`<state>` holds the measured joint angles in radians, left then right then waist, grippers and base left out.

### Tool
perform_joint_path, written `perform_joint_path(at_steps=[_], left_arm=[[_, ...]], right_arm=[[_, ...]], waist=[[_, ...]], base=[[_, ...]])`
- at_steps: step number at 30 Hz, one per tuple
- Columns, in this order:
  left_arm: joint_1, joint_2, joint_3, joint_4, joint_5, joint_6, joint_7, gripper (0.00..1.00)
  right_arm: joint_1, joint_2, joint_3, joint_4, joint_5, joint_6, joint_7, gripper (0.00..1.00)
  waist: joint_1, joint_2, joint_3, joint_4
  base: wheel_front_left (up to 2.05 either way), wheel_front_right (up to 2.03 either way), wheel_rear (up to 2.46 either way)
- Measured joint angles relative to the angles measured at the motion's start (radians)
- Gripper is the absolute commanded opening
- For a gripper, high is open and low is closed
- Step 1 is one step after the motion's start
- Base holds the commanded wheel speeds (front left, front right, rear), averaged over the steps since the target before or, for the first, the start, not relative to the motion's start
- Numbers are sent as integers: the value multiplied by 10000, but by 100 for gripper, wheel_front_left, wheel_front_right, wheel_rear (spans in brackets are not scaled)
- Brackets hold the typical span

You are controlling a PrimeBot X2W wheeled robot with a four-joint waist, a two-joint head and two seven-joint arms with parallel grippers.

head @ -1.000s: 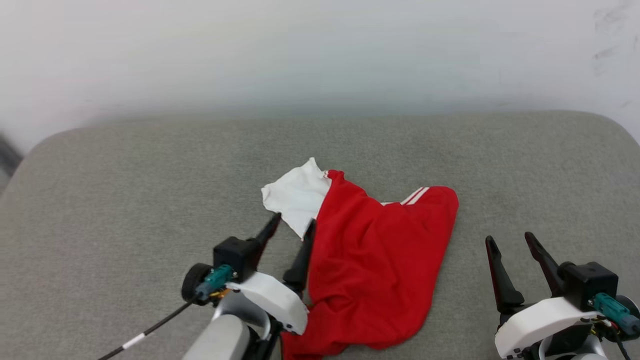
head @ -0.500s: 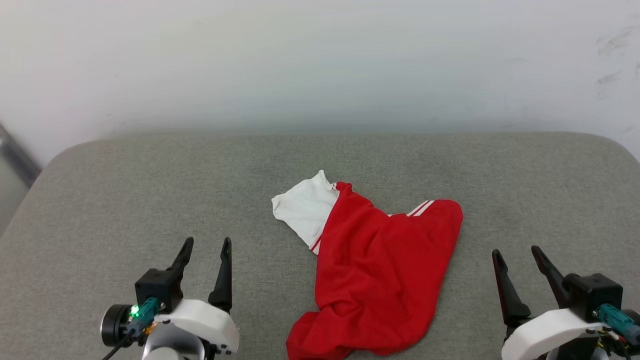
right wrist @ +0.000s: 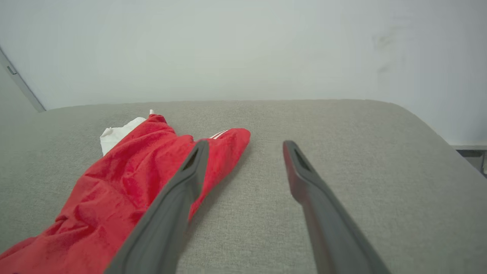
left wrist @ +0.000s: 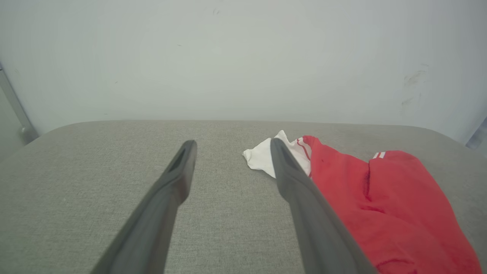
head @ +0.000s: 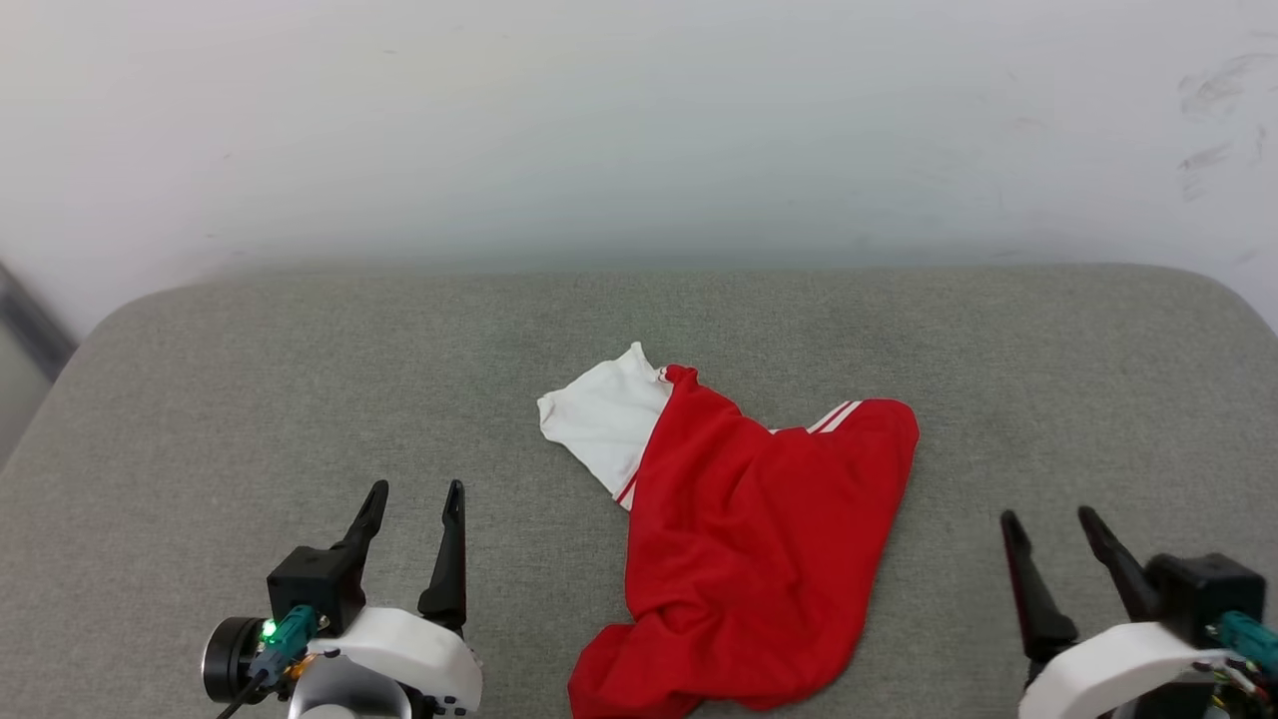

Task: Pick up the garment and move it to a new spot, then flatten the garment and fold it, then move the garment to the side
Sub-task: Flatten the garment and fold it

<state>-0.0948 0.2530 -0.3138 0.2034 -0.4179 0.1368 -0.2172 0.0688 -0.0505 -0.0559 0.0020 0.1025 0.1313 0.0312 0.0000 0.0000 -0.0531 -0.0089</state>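
head view: the garment (head: 759, 539) is seen crumpled on the grey cushion (head: 250, 399), its near edge cut off; left gripper (head: 417, 487) and right gripper (head: 1047, 515) are held open, empty.

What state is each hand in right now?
Left hand: open, holding nothing, apart from the garment.
Right hand: open, holding nothing.
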Motion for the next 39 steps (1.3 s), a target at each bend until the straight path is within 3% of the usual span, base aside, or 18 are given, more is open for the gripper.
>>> perform_joint_path(at_steps=[3, 9, 18, 29, 30, 31, 32, 39], left_arm=[[-21, 0, -23, -96, 6, 42, -17, 100], [-343, -136, -267, -301, 105, 12, -59, 100], [-1134, -395, -589, -433, 274, -307, -232, 100], [-1645, -669, -677, -117, 368, -562, -401, 100], [-1659, -671, -658, -77, 368, -575, -408, 100], [-1660, -683, -646, -50, 368, -577, -412, 100], [-1659, -694, -637, -19, 370, -577, -414, 100], [-1534, -725, -539, 140, 385, -577, -428, 100]], right_arm=[[-83, -2, -422, 426, 384, -2, 453, 100], [-1216, -21, -1360, 1942, 742, -4, 2529, 100], [-3487, -527, -819, 3827, 1365, -4, 5885, 100], [-4997, -1024, 8, 6077, 1990, -2, 6566, 100], [-5063, -1049, 33, 6211, 2027, -2, 6571, 68], [-5133, -1068, 52, 6305, 2096, -4, 6556, 16], [-5174, -1083, 82, 6399, 2159, -6, 6441, 0], [-5366, -1348, 663, 6426, 1919, 4, 5122, 0]], waist=[[0, 0, 67, 54], [-1, 0, 307, 406], [0, 0, 1226, 1206], [-1, 0, 2268, 2159], [-2, 0, 2312, 2200], [-3, 0, 2344, 2228], [-2, 0, 2351, 2236], [0, 0, 2132, 1956]], base=[[0, 0, 0], [0, 0, 0], [0, 0, 0], [0, 0, 0], [0, 0, 0], [0, 0, 0], [0, 0, 0], [0, 0, 0]])
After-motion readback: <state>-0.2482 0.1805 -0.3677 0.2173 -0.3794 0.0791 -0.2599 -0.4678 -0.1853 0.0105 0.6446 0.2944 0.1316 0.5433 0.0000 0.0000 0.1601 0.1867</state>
